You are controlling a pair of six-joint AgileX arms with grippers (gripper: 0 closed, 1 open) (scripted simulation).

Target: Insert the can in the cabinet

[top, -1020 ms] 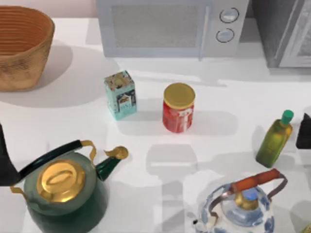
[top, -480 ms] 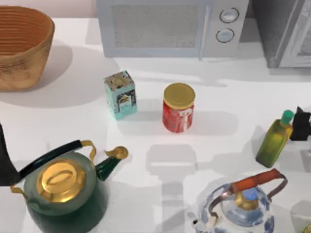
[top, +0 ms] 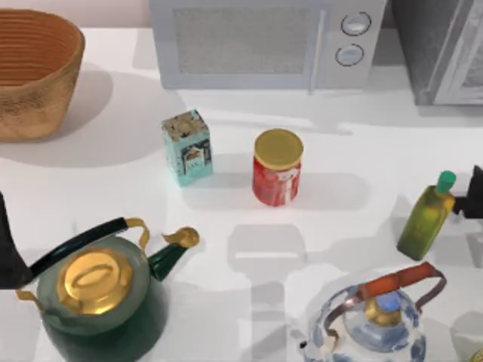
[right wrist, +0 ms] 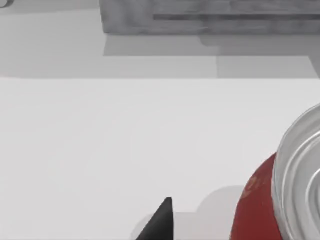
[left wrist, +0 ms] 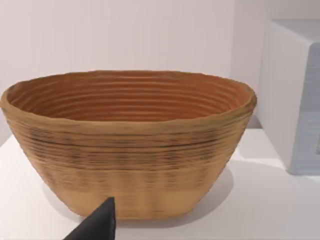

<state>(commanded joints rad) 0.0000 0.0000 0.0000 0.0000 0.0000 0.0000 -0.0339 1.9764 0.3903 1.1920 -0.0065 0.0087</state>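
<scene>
The can [right wrist: 260, 210], red-sided with a silver ribbed top, stands upright on the white table, close in the right wrist view. A dark part of my right gripper [right wrist: 159, 222] pokes in beside it, apart from it. My right gripper [top: 475, 193] sits at the table's right edge, just right of the green bottle. The dark grey cabinet [top: 441, 49] with its lighter framed door stands at the back right, and its base [right wrist: 210, 17] lies across the table beyond the can. My left gripper [top: 7, 249] is parked at the left edge.
A white microwave [top: 264, 41] is at the back centre and a wicker basket [top: 38, 72] at the back left. A teal box [top: 187, 147] and a gold-lidded red jar [top: 277, 167] stand mid-table. A green bottle [top: 426, 219], a green kettle [top: 98, 294] and a patterned kettle [top: 377, 317] crowd the front.
My right gripper first moved up and a little left toward the bottle's cap, then drew back right toward the table's edge. Everything else is where it was.
</scene>
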